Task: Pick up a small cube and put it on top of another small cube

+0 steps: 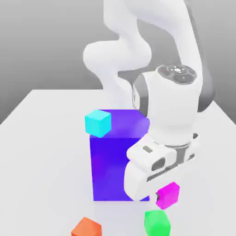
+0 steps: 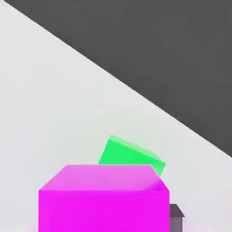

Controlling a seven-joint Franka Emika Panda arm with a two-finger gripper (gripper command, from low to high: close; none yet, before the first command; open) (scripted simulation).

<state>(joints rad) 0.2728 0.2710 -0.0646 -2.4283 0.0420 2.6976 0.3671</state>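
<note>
- Pink cube (image 1: pixel 168 195) hangs at the tip of the gripper (image 1: pixel 162 197), clear of the counter (image 1: pixel 41 138), near the counter's front edge in the exterior view.
- Jaws: clamped on the pink cube, judged from the hand view, where the pink cube (image 2: pixel 103 199) sits tight against the camera and a dark finger (image 2: pixel 176 216) shows at its side.
- Green cube (image 1: pixel 157 222) rests on the counter just below the pink one and slightly toward the exterior view's left. A gap shows between them; they are not touching.
- Key relation: the target lies under and a little off-centre from the held cube. In the hand view the green cube (image 2: pixel 131 156) peeks out past the pink cube's far edge, turned at an angle to it.
- Judgement: a small sideways correction, then a descent, is needed before release.
- Look: both cubes small, same size, flat saturated colour, sharp edges.
- Also present: big blue block (image 1: pixel 115 156) with a cyan cube (image 1: pixel 97 123) at its top corner; orange cube (image 1: pixel 86 227) at the front edge.
</note>
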